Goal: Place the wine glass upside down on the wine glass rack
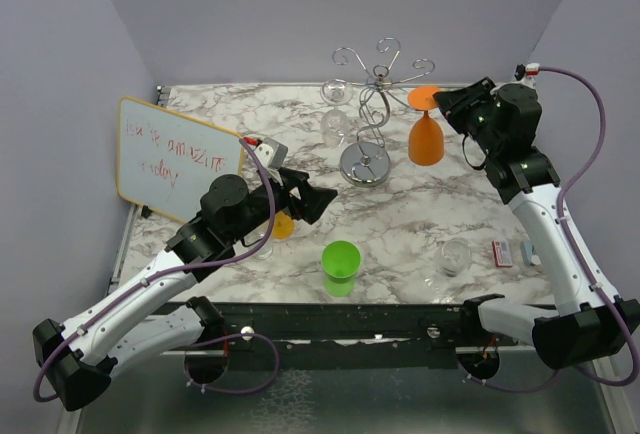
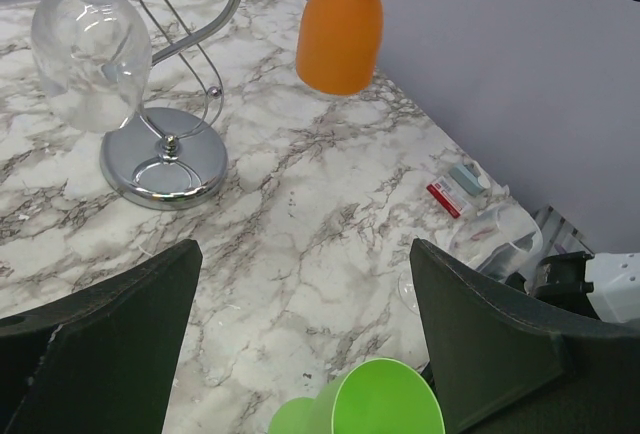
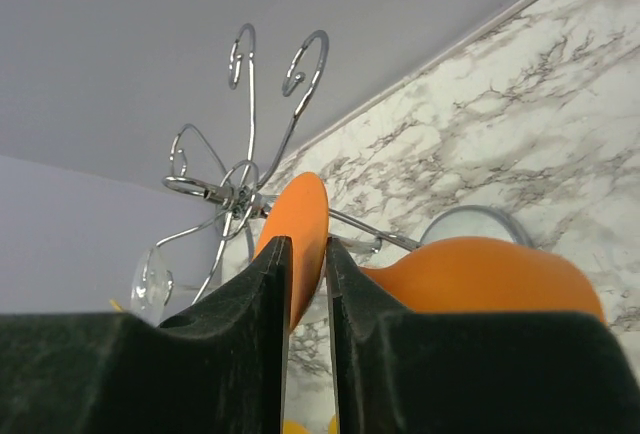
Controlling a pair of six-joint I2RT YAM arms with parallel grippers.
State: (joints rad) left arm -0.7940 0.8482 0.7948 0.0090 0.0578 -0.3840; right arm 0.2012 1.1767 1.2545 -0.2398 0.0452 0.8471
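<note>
The right gripper is opening slightly around the flat foot of the orange wine glass. It has the disc edge-on between its loosening fingers so that the bowl hangs mouth-down below it. That grip leaves the stem free, and the stem is the part that has to slide between the wires of a rack arm. The glass is in the air just beside the wine glass rack, on its right side, with the foot up at the level of the curled arms and the bowl clear of the table. In the right wrist view a chrome wire runs right behind the foot, but it cannot be told whether the stem is seated on it. A clear glass hangs inverted on the rack's left side, so a right-hand arm is the sensible free spot. The left gripper is spread wide and holds nothing. It sits well above the table near a green cup, well apart from the rack, probably parked there so as not to crowd the working arm. The step in hand looks like the final hang and release.
</note>
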